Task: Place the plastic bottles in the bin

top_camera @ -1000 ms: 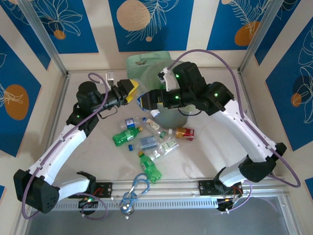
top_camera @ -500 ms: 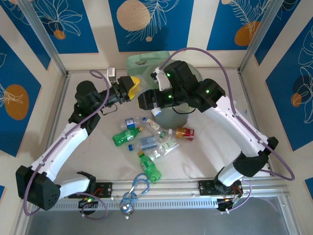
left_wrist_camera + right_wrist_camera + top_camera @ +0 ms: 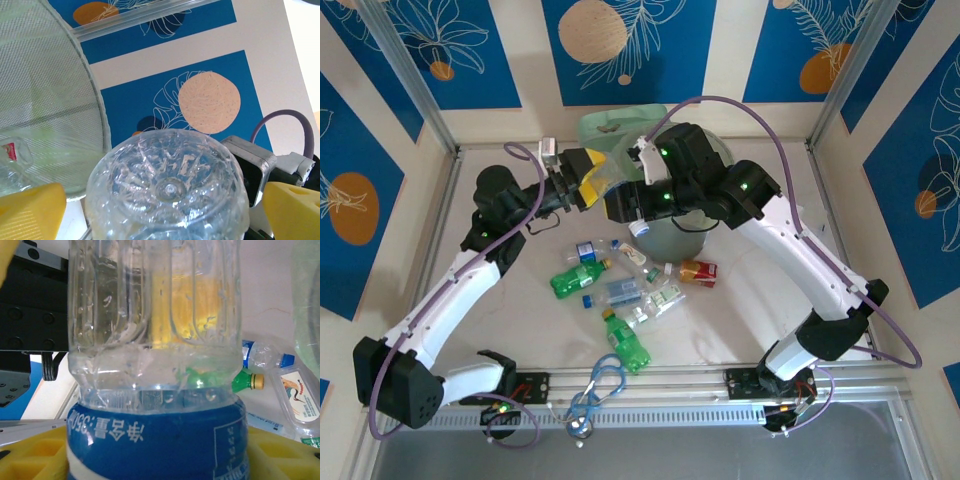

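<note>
A clear plastic bottle (image 3: 609, 190) with a blue label hangs in the air between my two grippers, just left of the bin (image 3: 688, 238). My right gripper (image 3: 622, 206) is shut on its labelled part (image 3: 155, 440), with yellow pads (image 3: 282, 455) against both sides. My left gripper (image 3: 593, 180) is open around the bottle's base (image 3: 167, 187); its pads (image 3: 30, 210) stand apart from the plastic. The bin is a pale-green translucent bucket (image 3: 45, 100), partly hidden under my right arm. Several more bottles lie on the table: green ones (image 3: 575, 278) (image 3: 625, 342), a red-labelled one (image 3: 698, 272) and clear ones (image 3: 620, 292).
A flat mint-green box (image 3: 620, 124) sits behind the bin at the back wall. Blue scissors-like loops (image 3: 605, 376) lie at the near edge by the rail. Loose bottles (image 3: 270, 360) lie below the held one in the right wrist view.
My left gripper has opened off the bottle's base. My right gripper has closed onto its labelled part. Both arms have stayed about where they were half a second ago.
</note>
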Motion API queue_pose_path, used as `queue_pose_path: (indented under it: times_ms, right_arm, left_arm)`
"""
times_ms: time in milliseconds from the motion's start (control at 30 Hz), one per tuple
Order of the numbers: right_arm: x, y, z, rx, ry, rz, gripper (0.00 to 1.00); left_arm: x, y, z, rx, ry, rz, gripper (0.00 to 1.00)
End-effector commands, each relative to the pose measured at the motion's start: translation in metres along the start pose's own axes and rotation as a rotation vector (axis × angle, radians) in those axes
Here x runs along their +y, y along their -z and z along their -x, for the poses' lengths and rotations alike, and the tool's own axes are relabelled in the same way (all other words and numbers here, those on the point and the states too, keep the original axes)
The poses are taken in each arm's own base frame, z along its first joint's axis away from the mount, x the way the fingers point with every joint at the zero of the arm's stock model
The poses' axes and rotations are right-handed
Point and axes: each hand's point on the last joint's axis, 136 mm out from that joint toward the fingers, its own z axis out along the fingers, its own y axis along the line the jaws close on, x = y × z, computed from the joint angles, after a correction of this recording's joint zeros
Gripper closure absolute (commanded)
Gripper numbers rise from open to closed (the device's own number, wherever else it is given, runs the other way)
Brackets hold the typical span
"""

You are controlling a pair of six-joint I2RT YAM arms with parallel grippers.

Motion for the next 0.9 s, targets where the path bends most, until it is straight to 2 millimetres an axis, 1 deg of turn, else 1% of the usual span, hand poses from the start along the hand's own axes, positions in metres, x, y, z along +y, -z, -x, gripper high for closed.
queue_pose_path:
  times_ms: [0,67,233,367,467,567,733,867]
  right_arm:
    - [-0.001,0.015,0.017,-0.071,-0.001,-0.030,0.42]
    - [-0.013,0.018,0.024,-0.099,-0.026,-0.072,0.42]
    - [-0.052,0.026,0.043,-0.156,-0.136,-0.196,0.43]
    - [-0.086,0.025,0.054,-0.180,-0.186,-0.291,0.43]
    - [-0.110,0.019,0.062,-0.177,-0.235,-0.331,0.43]
    - [-0.123,0.009,0.068,-0.164,-0.199,-0.373,0.43]
    - [-0.139,-0.007,0.074,-0.117,-0.098,-0.412,0.42]
    - [-0.151,-0.018,0.073,-0.069,-0.062,-0.447,0.39]
  left_arm:
    - [-0.009,0.010,0.005,-0.042,-0.092,0.028,0.00]
    - [-0.007,0.019,0.009,-0.079,-0.137,0.084,0.00]
    - [0.003,0.051,0.018,-0.194,-0.239,0.252,0.00]
    - [0.013,0.063,0.016,-0.209,-0.260,0.319,0.00]
    - [0.023,0.067,0.013,-0.206,-0.260,0.351,0.01]
    - [0.032,0.070,0.010,-0.197,-0.253,0.393,0.03]
    - [0.045,0.075,0.006,-0.181,-0.246,0.446,0.07]
    - [0.053,0.077,0.005,-0.181,-0.236,0.472,0.09]
